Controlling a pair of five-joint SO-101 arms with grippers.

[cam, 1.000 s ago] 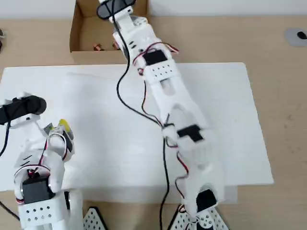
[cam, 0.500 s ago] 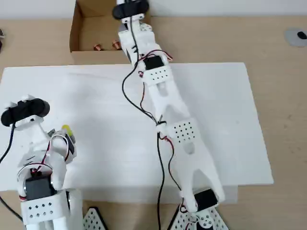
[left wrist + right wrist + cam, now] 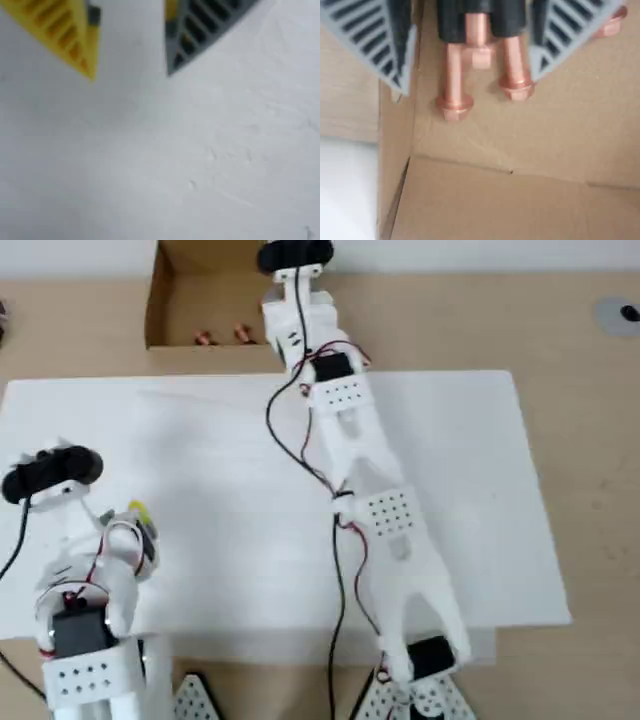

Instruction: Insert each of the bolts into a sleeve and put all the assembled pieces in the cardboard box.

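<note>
Across the sheet [image 3: 200, 460], right arm [image 3: 350, 440] stretched full length to the box [image 3: 155, 310], right pincer [image 3: 467, 85] released and spread wide over sleeved bolts [image 3: 452, 105] lying on the box floor, left arm [image 3: 90, 570] folded at the near side of the desk [image 3: 580, 440], left pincer [image 3: 130, 72] released above the sheet

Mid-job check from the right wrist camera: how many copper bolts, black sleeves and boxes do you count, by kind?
Copper-coloured metal bolts: 4
Black sleeves: 3 that can be made out, cut off at the frame edge
Brown cardboard box: 1
Total: 8
</note>
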